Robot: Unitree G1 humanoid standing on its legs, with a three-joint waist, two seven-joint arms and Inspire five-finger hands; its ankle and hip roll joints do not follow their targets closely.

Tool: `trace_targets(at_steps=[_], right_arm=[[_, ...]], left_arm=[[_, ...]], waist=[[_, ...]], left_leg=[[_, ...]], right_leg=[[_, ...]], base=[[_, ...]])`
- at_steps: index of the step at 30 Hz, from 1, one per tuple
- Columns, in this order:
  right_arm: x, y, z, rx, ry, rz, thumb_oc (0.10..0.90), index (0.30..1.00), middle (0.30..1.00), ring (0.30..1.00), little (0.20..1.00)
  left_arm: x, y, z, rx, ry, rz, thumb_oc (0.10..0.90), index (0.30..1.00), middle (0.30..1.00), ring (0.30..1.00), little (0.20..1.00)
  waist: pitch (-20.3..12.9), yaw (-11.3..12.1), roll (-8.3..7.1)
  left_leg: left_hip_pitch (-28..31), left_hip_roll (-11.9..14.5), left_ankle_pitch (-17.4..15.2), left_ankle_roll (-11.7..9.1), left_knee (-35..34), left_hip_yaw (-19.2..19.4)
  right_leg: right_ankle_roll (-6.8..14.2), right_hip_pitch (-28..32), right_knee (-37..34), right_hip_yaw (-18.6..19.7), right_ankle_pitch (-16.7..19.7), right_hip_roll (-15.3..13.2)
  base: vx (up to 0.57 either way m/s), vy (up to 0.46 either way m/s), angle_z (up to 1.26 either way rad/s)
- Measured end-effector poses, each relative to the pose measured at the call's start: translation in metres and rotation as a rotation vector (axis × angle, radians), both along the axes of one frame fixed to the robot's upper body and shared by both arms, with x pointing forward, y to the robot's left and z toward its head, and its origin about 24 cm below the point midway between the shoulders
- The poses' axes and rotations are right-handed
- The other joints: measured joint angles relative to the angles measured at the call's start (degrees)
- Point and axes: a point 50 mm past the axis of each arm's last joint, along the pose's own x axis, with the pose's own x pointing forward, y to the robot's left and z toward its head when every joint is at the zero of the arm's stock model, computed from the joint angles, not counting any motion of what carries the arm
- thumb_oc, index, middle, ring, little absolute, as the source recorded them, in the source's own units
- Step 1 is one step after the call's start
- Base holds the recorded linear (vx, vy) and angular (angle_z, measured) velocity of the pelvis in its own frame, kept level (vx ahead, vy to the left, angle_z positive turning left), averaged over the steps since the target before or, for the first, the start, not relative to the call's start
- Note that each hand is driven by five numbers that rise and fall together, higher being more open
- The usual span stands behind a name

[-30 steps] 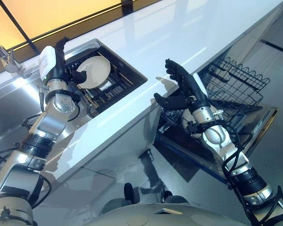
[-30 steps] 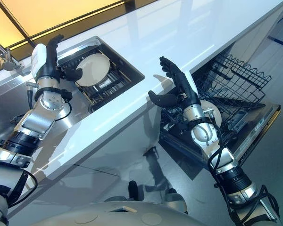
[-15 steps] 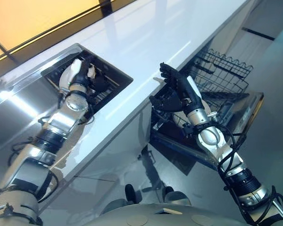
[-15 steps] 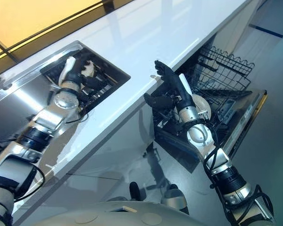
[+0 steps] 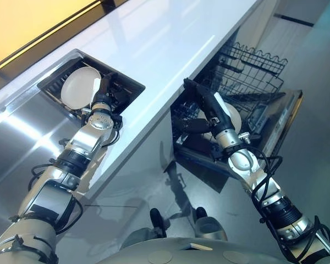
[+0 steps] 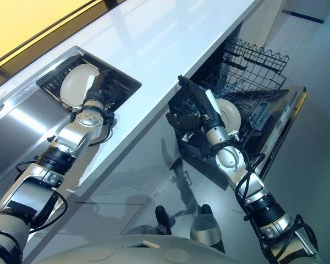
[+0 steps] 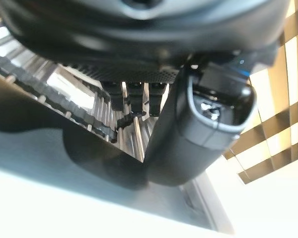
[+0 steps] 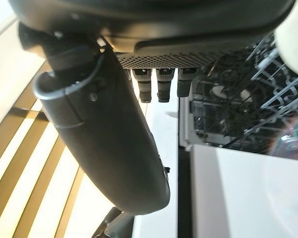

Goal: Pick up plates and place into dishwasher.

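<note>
Since a moment ago the left hand (image 6: 99, 89) dropped into the sink rack (image 6: 121, 88) beside the plate (image 5: 78, 94); can't tell its grip. Right hand (image 5: 206, 107) hovers open over the dishwasher (image 5: 264, 93). Plate's stiff, slick, breakable, so grab the rim.

silver-grey arms, dark hands, black cables

Readable text: we find none on any surface.
Desk (image 5: 170, 38): we see plain white, without label or number.
Plate (image 5: 80, 93) in the sink rack, far left: we see no mark.
Dishwasher rack (image 5: 253, 71), far right: we see bare wire, no sign.
Hands: we make out no lettering on either.
</note>
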Motion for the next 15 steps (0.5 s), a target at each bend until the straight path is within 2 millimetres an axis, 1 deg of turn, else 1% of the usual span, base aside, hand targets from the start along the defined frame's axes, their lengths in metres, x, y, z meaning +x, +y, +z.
trace_targets(at_steps=[5,8,9,11,13,15], right_arm=[[0.000,-0.002,0.001,0.003,0.001,-0.007,0.800,0.900,0.900,0.900,0.900],[0.001,-0.003,0.001,0.001,-0.003,-0.016,0.800,0.900,0.900,0.900,0.900],[0.001,-0.003,0.001,0.000,-0.005,-0.020,0.800,0.900,0.900,0.900,0.900],[0.001,-0.004,0.001,0.000,-0.007,-0.022,0.800,0.900,0.900,0.900,0.900],[0.001,-0.005,0.001,-0.003,-0.006,-0.026,0.800,0.900,0.900,0.900,0.900],[0.001,-0.005,0.002,-0.002,-0.009,-0.029,0.800,0.900,0.900,0.900,0.900]], left_arm=[[0.010,0.013,0.019,0.090,-0.086,0.189,0.800,0.900,0.900,0.900,0.900],[0.010,0.025,0.026,0.092,-0.108,0.275,0.800,0.900,0.900,0.900,0.900],[0.010,0.029,0.027,0.111,-0.111,0.302,0.800,0.900,0.900,0.900,0.900],[0.009,0.037,0.020,0.158,-0.065,0.346,0.800,0.900,0.900,0.900,0.900],[0.009,0.039,0.020,0.160,-0.047,0.353,0.800,0.900,0.900,0.900,0.900],[0.008,0.041,0.019,0.174,-0.042,0.356,0.800,0.900,0.900,0.900,0.900]], waist=[[2.1,-0.7,0.12],[2.9,-1.5,0.39],[3.1,-1.5,0.40],[3.7,-1.5,0.37],[4.2,-1.3,0.41],[4.2,-1.2,0.39]], left_leg=[[0.0,0.2,0.2,0.1,0.0,0.2],[-0.4,0.1,0.3,0.2,0.0,0.2],[-0.4,0.1,0.2,0.2,0.0,0.2],[-0.5,0.0,0.2,0.1,0.0,0.1],[-0.6,0.0,0.2,0.1,0.0,-0.4],[-0.5,0.0,0.2,0.0,0.0,-1.2]], right_leg=[[-0.2,-0.1,0.0,0.1,0.2,0.3],[-0.5,-0.1,-0.1,0.1,0.4,0.3],[-0.5,-0.1,-0.2,0.0,0.4,0.3],[-0.5,-0.1,-0.5,-0.2,0.4,0.4],[-0.5,0.3,-0.9,-0.6,0.4,0.4],[-0.6,1.1,-1.2,-1.8,0.4,0.4]], base=[[-0.01,-0.038,-0.04],[0.00,0.000,0.00],[0.00,0.000,0.00],[0.00,0.000,0.00],[0.03,-0.024,0.11],[0.03,-0.016,0.23]])
